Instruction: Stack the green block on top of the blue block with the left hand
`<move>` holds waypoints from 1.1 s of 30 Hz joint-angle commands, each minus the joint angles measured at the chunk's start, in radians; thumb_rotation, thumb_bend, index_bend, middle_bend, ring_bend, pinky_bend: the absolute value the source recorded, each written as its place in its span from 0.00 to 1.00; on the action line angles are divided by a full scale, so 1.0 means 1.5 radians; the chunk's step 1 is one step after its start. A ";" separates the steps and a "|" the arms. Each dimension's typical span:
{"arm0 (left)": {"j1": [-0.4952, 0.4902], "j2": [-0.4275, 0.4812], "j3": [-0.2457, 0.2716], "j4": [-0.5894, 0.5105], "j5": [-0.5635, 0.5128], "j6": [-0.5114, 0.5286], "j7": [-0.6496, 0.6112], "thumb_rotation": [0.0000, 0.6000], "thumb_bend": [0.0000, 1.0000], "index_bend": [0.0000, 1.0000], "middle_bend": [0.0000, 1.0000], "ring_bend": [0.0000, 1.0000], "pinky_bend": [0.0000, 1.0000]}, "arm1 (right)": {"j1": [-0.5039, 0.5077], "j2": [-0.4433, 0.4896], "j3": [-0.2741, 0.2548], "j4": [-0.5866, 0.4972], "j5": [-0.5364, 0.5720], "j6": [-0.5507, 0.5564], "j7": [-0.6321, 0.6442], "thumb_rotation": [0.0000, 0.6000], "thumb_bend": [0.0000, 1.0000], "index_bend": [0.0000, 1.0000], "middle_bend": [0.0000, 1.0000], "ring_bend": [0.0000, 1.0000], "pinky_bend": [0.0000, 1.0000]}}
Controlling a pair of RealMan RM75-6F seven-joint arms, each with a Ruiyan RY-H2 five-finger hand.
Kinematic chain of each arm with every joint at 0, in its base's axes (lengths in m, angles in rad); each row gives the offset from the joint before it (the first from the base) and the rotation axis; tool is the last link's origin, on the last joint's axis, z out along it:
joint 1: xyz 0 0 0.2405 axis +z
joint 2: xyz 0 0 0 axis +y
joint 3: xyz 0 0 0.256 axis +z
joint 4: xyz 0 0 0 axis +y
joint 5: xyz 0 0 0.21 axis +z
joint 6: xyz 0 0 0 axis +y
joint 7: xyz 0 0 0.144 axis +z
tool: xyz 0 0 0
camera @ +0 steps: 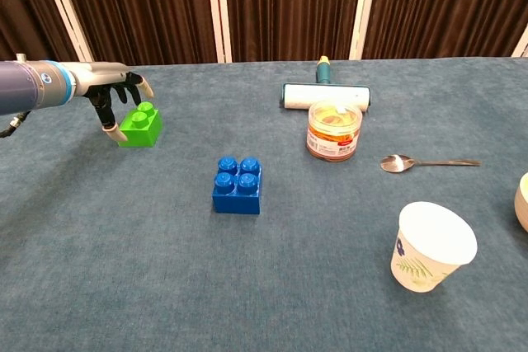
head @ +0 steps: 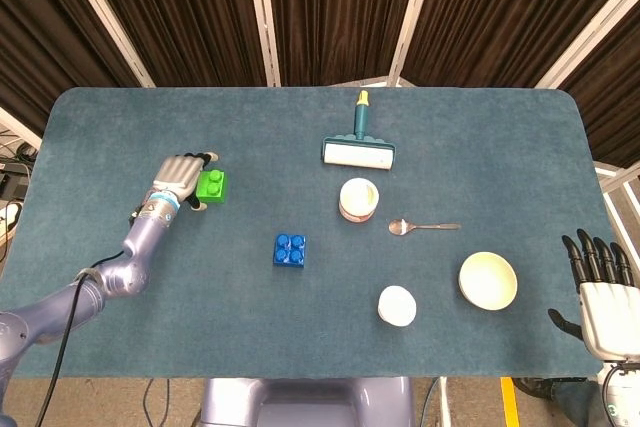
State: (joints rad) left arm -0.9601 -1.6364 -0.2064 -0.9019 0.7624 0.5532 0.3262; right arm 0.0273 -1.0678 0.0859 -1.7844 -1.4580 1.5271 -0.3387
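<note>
The green block [head: 211, 185] [camera: 140, 124] sits on the blue-grey table at the left. My left hand [head: 178, 177] [camera: 111, 92] is right against its left side. The fingers [camera: 142, 86] curl over the block's far top edge and the thumb reaches down by its near left corner. The block still rests on the cloth and I see no firm grip. The blue block [head: 289, 249] [camera: 238, 185] stands alone nearer the middle, to the right and closer to me. My right hand [head: 603, 292] hangs off the table's near right corner with fingers spread, holding nothing.
A lint roller [head: 358, 147] [camera: 325, 92] lies at the back centre, with a jar [head: 358, 199] [camera: 334, 129] just in front of it. Right of the jar lies a spoon [head: 424, 227] [camera: 429, 162]. A bowl [head: 488, 280] and a paper cup [head: 397, 306] [camera: 432, 246] stand at the near right.
</note>
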 commanded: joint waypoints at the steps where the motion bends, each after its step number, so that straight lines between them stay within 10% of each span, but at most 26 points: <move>1: -0.001 -0.014 -0.003 0.016 0.012 0.007 -0.014 1.00 0.11 0.25 0.31 0.29 0.34 | 0.000 0.000 0.000 0.000 0.001 0.000 0.003 1.00 0.00 0.00 0.00 0.00 0.00; 13: 0.000 -0.014 -0.015 -0.001 0.025 0.031 -0.031 1.00 0.16 0.41 0.48 0.43 0.43 | 0.002 0.009 -0.003 0.001 0.007 -0.010 0.031 1.00 0.00 0.00 0.00 0.00 0.00; 25: 0.025 0.158 -0.022 -0.411 0.116 0.120 -0.021 1.00 0.16 0.42 0.48 0.43 0.42 | 0.004 0.015 -0.007 -0.004 -0.001 -0.013 0.048 1.00 0.00 0.00 0.00 0.00 0.00; 33: -0.015 0.183 0.003 -0.543 0.041 0.169 0.100 1.00 0.16 0.42 0.48 0.43 0.42 | 0.003 0.022 -0.007 -0.002 -0.001 -0.012 0.064 1.00 0.00 0.00 0.00 0.00 0.00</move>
State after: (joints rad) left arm -0.9582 -1.3894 -0.2195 -1.6596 0.8630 0.7619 0.4081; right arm 0.0324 -1.0359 0.0757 -1.7881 -1.4598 1.5089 -0.2436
